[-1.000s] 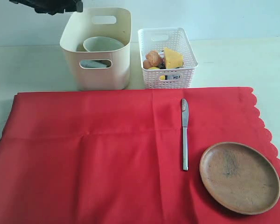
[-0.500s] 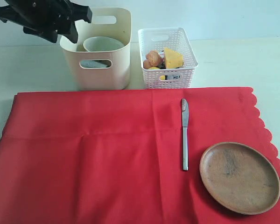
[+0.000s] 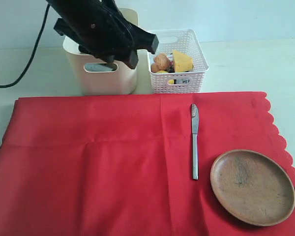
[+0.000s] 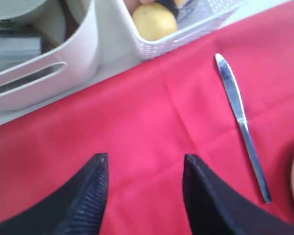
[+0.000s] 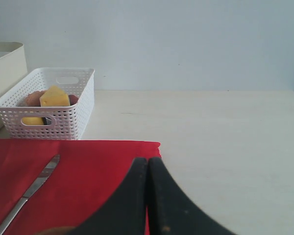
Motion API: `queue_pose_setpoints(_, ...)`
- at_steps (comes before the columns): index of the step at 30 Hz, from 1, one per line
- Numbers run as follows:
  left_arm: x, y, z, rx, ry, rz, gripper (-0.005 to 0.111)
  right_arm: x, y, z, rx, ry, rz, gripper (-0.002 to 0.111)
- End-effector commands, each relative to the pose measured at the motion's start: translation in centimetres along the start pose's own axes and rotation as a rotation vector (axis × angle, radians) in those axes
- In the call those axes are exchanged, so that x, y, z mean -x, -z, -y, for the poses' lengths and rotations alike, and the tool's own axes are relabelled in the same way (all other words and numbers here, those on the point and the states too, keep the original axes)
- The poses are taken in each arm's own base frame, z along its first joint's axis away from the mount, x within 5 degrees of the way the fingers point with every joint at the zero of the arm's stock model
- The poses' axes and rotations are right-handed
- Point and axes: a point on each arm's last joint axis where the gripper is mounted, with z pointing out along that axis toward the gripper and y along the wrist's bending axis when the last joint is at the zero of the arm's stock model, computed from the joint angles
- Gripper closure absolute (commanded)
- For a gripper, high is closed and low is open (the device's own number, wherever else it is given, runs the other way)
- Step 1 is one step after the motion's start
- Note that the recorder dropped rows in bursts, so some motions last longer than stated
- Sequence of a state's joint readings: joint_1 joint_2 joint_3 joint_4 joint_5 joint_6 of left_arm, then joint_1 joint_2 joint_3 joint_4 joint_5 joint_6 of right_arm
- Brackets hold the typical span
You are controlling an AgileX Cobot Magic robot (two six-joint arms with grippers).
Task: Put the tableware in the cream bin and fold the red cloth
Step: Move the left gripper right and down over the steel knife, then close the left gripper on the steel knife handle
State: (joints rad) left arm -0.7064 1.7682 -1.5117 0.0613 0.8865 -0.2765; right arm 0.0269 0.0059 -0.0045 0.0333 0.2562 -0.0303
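Now, in the exterior view your left claw (image 3: 143, 53) hangs in front of the cream bin (image 3: 105, 81), hiding its upper wall. The silver table knife (image 3: 194, 142) lies flat on the red cloth (image 3: 88, 167), to the right of the bin and nearer the camera, past the white lattice basket (image 3: 179, 83) that stands just beside the bin. The round brown plate (image 3: 252, 187) sits farther from the bin again, near the knife's handle end.

In the left wrist view the jaws stand apart with only cloth showing between them. The knife lies off to one side, its blade end towards the bin. It looks like your next pick. Bring the claw over the handle, turn it so the fingers straddle the narrow width, press the tips onto the cloth, then close without catching a fold.

In the right wrist view your right claw (image 5: 147, 196) is pressed together on nothing, high over the cloth's edge. The knife lies on the bin's side of it.
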Motion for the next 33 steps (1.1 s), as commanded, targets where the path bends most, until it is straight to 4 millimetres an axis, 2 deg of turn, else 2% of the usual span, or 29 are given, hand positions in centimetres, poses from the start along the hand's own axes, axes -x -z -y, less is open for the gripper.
queue_pose_setpoints(1,-0.6,0.0,2.5,-0.036,-0.03,-0.004,0.06,0.0,0.0,0.0,-0.004,0.001,0.014,0.108)
queue_pose_setpoints(6,-1.5,-1.4,4.6,-0.053,-0.043,-0.048,0.06,0.0,0.0,0.0,-0.004,0.001,0.014,0.108)
queue_pose_setpoints(13,-3.8,-6.4,7.8,-0.067,-0.046,-0.184,0.06,0.0,0.0,0.0,-0.004,0.001,0.014,0.108)
queue_pose_setpoints(18,-5.4,-9.8,8.8,-0.091,0.001,-0.288,0.06,0.0,0.0,0.0,-0.004,0.001,0.014,0.108)
queue_pose_setpoints(23,-4.8,-11.3,9.9,-0.145,0.009,-0.309,0.06,0.0,0.0,0.0,-0.004,0.001,0.014,0.108)
queue_pose_setpoints(33,-3.7,-13.5,10.8,-0.137,-0.001,-0.35,0.06,0.0,0.0,0.0,-0.004,0.001,0.014,0.108)
